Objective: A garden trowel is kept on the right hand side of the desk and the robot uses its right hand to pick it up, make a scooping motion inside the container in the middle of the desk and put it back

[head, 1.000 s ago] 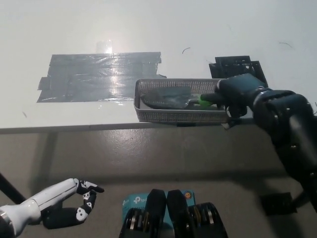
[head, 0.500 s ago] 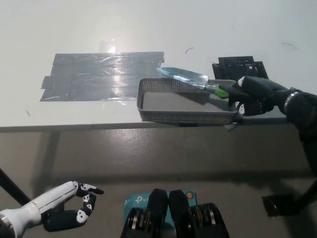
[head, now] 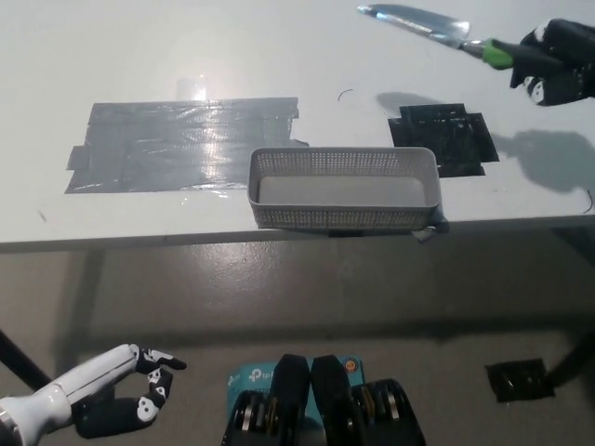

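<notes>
Fingers of my black right hand (head: pixel 556 74) clamp the green handle of the silver-bladed garden trowel (head: pixel 416 22), its blade jutting out to their left, raised above the white tabletop (head: pixel 186 56). The grey mesh container (head: pixel 344 216) sits well apart, down-left of them. My white left hand (head: pixel 130 398) rests low, fingers loosely apart, holding nothing.
</notes>
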Motion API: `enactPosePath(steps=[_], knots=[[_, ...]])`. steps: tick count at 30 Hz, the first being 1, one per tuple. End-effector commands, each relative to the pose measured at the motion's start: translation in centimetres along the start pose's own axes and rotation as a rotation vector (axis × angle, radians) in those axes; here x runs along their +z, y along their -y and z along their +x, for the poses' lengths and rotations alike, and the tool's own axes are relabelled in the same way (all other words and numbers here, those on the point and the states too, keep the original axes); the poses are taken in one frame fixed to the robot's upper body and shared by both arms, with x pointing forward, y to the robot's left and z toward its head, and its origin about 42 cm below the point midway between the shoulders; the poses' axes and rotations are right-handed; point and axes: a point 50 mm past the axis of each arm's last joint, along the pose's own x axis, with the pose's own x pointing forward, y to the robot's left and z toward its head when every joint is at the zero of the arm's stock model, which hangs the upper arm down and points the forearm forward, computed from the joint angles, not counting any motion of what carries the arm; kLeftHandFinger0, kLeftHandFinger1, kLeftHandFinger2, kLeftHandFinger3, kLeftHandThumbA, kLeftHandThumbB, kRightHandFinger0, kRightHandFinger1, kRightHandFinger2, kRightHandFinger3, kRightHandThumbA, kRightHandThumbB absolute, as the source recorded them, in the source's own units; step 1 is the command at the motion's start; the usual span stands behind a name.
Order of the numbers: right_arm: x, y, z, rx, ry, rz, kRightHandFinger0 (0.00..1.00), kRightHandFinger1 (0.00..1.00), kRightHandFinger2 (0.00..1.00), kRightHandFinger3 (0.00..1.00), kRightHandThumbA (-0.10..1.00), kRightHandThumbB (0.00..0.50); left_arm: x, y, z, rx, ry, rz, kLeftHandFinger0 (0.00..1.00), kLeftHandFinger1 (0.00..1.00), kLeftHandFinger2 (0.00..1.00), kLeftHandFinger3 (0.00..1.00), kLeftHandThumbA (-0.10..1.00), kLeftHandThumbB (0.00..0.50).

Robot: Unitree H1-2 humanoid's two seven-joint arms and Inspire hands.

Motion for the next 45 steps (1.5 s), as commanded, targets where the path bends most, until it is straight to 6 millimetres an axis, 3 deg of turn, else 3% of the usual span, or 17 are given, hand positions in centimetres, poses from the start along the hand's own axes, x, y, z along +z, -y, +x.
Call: enactPosePath(steps=[1, 4, 10, 12, 13, 18, 20, 22, 24, 26, 27, 30, 31, 32, 33, 37, 45], knots=[[-0.9, 3.8, -0.8, -0.115, -0.06, -0.017, 0.0, 0.34, 0.53, 0.28, -0.1, 0.177, 0.0, -0.1, -0.5, 0.013, -0.012, -0.002, 1.0, 0.85, 0.85, 1.0, 1.0, 0.181], [-2.7, 2.1, -0.2, -0.105, -0.132, -0.068, 0.02, 0.44, 0.7, 0.45, -0.1, 0.008, 0.1, -0.1, -0.5, 0.006, -0.014, 0.005, 1.0, 0.86, 0.86, 1.0, 1.0, 0.198], [-4.2, -1.2, 1.1, -0.045, -0.191, -0.12, 0.13, 0.52, 0.74, 0.58, -0.1, 0.0, 0.1, -0.1, -0.5, 0.008, -0.018, 0.007, 1.0, 0.84, 0.84, 1.0, 1.0, 0.211], [-4.8, -3.1, 1.7, -0.018, -0.222, -0.108, 0.14, 0.44, 0.55, 0.46, -0.1, 0.0, 0.1, 0.0, -0.6, 0.008, -0.019, 0.011, 1.0, 0.85, 0.85, 1.0, 1.0, 0.193], [-5.2, -3.8, 2.1, -0.007, -0.225, -0.103, 0.4, 0.66, 0.72, 0.52, -0.1, 0.0, 0.1, 0.0, -0.7, 0.008, -0.02, 0.015, 1.0, 0.85, 0.85, 1.0, 1.0, 0.192], [-6.2, -7.0, 3.7, 0.026, -0.338, -0.102, 0.9, 1.0, 1.0, 0.88, -0.1, 0.0, 0.0, 0.1, -0.9, 0.012, -0.02, 0.002, 1.0, 0.86, 0.86, 1.0, 1.0, 0.202], [-6.0, -8.1, 4.3, 0.02, -0.368, -0.108, 0.87, 0.98, 0.98, 0.87, -0.1, 0.0, 0.1, 0.1, -1.0, 0.013, -0.021, 0.017, 1.0, 0.84, 0.85, 1.0, 1.0, 0.212], [-5.8, -8.4, 4.6, 0.005, -0.356, -0.115, 0.57, 0.72, 0.78, 0.79, -0.1, 0.0, 0.2, 0.1, -1.0, 0.014, -0.022, 0.025, 1.0, 0.84, 0.84, 1.0, 1.0, 0.21], [-5.1, -9.5, 5.1, -0.014, -0.353, -0.132, 0.59, 0.74, 0.82, 0.91, -0.08, 0.0, 0.2, 0.1, -1.0, 0.008, -0.021, 0.021, 1.0, 0.84, 0.86, 1.0, 1.0, 0.212], [-4.7, -10.1, 5.4, -0.024, -0.331, -0.162, 0.35, 0.5, 0.62, 0.8, -0.1, 0.029, 0.2, 0.1, -0.9, 0.004, -0.019, 0.019, 1.0, 0.85, 0.87, 1.0, 1.0, 0.216], [-4.1, -10.7, 5.4, -0.031, -0.301, -0.194, 0.5, 0.63, 0.72, 0.81, -0.1, 0.104, 0.2, 0.0, -1.0, 0.007, -0.022, 0.025, 1.0, 0.85, 0.88, 1.0, 1.0, 0.206], [-3.8, -10.9, 5.4, -0.018, -0.282, -0.2, 0.47, 0.56, 0.69, 1.0, -0.08, 0.018, 0.2, -0.1, -1.1, 0.007, -0.023, 0.024, 1.0, 0.85, 0.88, 1.0, 1.0, 0.206], [-3.6, -10.9, 5.4, 0.003, -0.291, -0.205, 0.37, 0.49, 0.67, 1.0, -0.02, 0.035, 0.2, -0.1, -1.1, 0.01, -0.026, 0.031, 1.0, 0.85, 0.88, 1.0, 1.0, 0.21], [-3.5, -11.0, 5.4, 0.017, -0.284, -0.219, 0.5, 0.66, 0.95, 1.0, 0.06, 0.071, 0.1, 0.0, -1.1, 0.009, -0.034, 0.031, 1.0, 0.86, 0.89, 1.0, 1.0, 0.221], [-3.1, -11.1, 5.4, 0.038, -0.278, -0.239, 1.0, 1.0, 1.0, 1.0, 0.23, 0.222, 0.1, 0.0, -1.1, 0.005, -0.031, 0.026, 1.0, 0.86, 0.89, 1.0, 1.0, 0.218], [-2.2, -10.5, 4.8, 0.072, -0.283, -0.29, 1.0, 1.0, 1.0, 1.0, 0.49, 0.497, 0.0, 0.1, -1.2, 0.001, -0.03, 0.02, 1.0, 0.86, 0.89, 1.0, 1.0, 0.218], [-1.3, -6.7, 3.4, 0.113, -0.298, -0.243, 1.0, 1.0, 1.0, 1.0, 0.84, 0.5, -0.1, 0.2, -1.1, 0.001, -0.032, 0.013, 1.0, 0.86, 0.88, 1.0, 1.0, 0.219]])
